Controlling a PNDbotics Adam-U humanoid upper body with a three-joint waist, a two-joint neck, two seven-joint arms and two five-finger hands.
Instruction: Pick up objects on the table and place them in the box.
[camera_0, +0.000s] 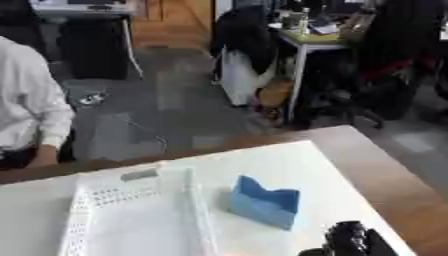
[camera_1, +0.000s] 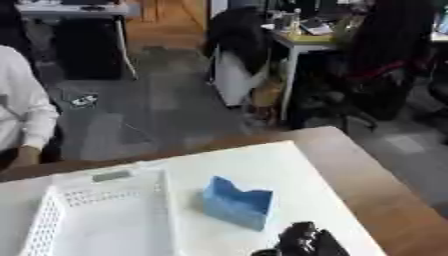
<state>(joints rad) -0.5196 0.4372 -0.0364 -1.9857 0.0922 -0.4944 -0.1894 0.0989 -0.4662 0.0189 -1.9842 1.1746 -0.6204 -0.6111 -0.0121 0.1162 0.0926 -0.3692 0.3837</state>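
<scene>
White basket (camera_0: 131, 220) sits on the left of the white table top (camera_0: 289, 165). Blue open box, notched along its top edge, stands just right of the basket, apart from its wall. Right hand (camera_0: 354, 240) shows at the bottom edge, near the blue box's right side, not touching it; cannot tell how its fingers are set. Left hand out of view. Judgement: right hand still, blue box not yet held. Do it well by coming in over the blue box, closing across its thin faces, lifting clear of the basket wall before moving left.
</scene>
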